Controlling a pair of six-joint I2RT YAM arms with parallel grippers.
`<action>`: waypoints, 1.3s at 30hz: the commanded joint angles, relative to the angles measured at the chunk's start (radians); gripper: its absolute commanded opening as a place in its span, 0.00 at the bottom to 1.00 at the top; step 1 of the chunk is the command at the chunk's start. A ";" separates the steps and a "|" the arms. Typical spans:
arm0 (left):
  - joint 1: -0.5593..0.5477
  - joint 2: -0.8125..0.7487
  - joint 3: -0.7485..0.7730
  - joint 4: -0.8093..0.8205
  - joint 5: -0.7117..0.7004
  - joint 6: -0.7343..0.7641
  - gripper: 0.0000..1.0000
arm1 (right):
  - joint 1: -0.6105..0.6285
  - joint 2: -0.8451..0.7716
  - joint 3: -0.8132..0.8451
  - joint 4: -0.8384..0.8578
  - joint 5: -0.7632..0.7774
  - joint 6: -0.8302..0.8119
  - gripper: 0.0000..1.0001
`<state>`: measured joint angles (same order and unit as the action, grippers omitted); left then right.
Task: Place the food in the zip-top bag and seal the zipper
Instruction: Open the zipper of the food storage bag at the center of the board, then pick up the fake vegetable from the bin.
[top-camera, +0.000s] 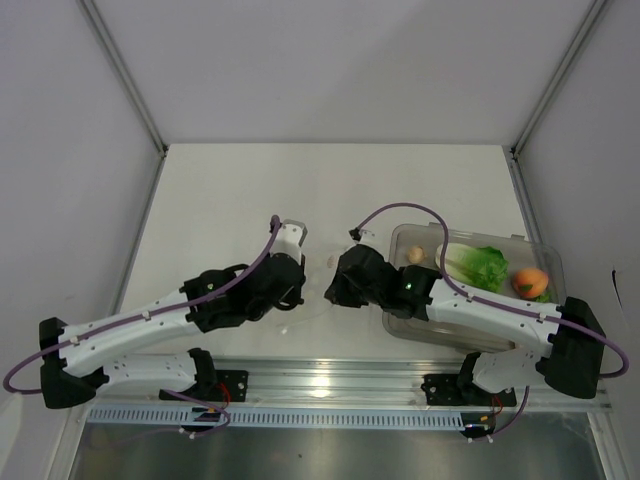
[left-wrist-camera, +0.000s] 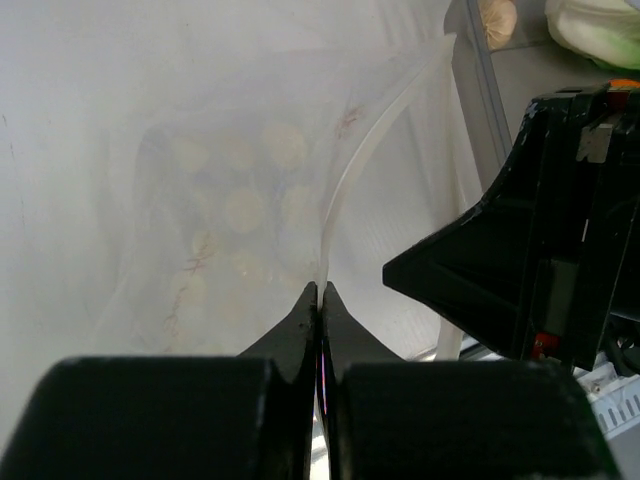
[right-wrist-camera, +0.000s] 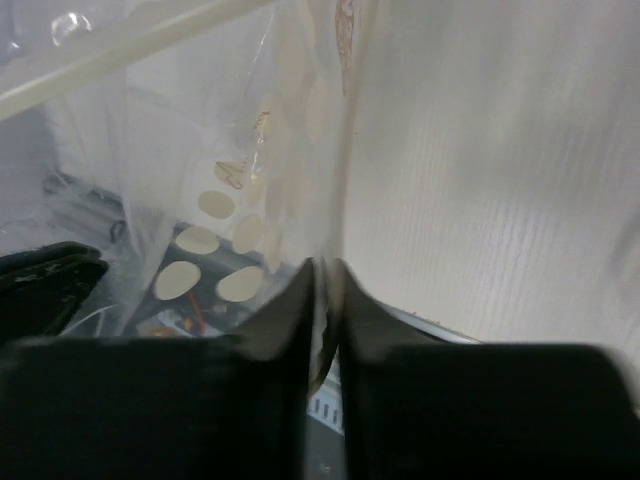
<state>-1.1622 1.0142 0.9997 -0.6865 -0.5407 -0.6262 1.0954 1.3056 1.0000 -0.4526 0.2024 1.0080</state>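
Note:
The zip-top bag (top-camera: 314, 292) is a clear pouch printed with pale dots, held between both grippers in the middle of the table. My left gripper (top-camera: 293, 272) is shut on its edge, seen close in the left wrist view (left-wrist-camera: 320, 292), where the zipper strip (left-wrist-camera: 372, 150) curves up from the jaws. My right gripper (top-camera: 338, 283) is shut on the bag film (right-wrist-camera: 327, 268). The bag (left-wrist-camera: 235, 215) looks empty. The lettuce (top-camera: 482, 265), the orange (top-camera: 531, 281) and the pale egg piece (top-camera: 415, 256) lie in the tray. I see no separate reddish fruit.
The rigid clear tray (top-camera: 402, 236) stands at the right, partly under my right arm. Its rim (left-wrist-camera: 480, 90) shows in the left wrist view with the egg piece (left-wrist-camera: 497, 20) and lettuce (left-wrist-camera: 598, 30). White walls enclose the table on three sides.

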 joint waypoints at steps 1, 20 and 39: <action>0.016 0.038 0.088 -0.034 0.001 0.026 0.00 | -0.008 -0.020 0.034 -0.041 0.046 -0.054 0.24; 0.099 0.063 0.088 -0.007 0.061 0.065 0.01 | -0.261 -0.382 0.081 -0.439 0.384 -0.323 0.99; 0.127 0.057 0.007 0.093 0.205 0.091 0.01 | -0.844 -0.098 0.155 -0.509 0.334 -0.588 0.99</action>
<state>-1.0477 1.0874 1.0256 -0.6392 -0.3714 -0.5564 0.3264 1.2533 1.1347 -0.9451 0.5610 0.3126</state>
